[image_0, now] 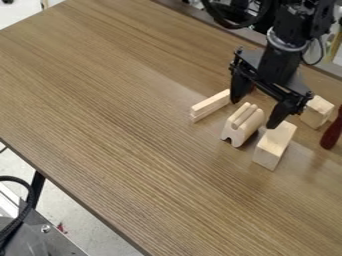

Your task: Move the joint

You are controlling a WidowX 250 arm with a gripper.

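Joint, a pale wooden block with long rounded ridges and grooves along its top and a notch in the underside of its near end, sits on the brown wood-grain table, right of centre in the camera view. Above it, the black two-finger gripper hangs from the black robot arm, which comes in from the top right. Its fingers are spread wide, one to the left of the joint's far end and the other to the right, with nothing gripped between them; whether either touches the wood, I cannot tell. The joint lies at a slant, its notched end toward the bottom of the view. Just to its left, a pale wooden piece with a groove along its side lies at a similar slant, its far end close to the left finger. To the joint's right is a smooth, pale rectangular wooden block, its far end beneath or just beside the right finger. Farther right, beyond the gripper, another pale wooden block rests near a dark red rounded object cut off by the right edge. At the lower left, past the table's edge, a black cable curves over a grey metal surface, near a black table leg and pale floor.
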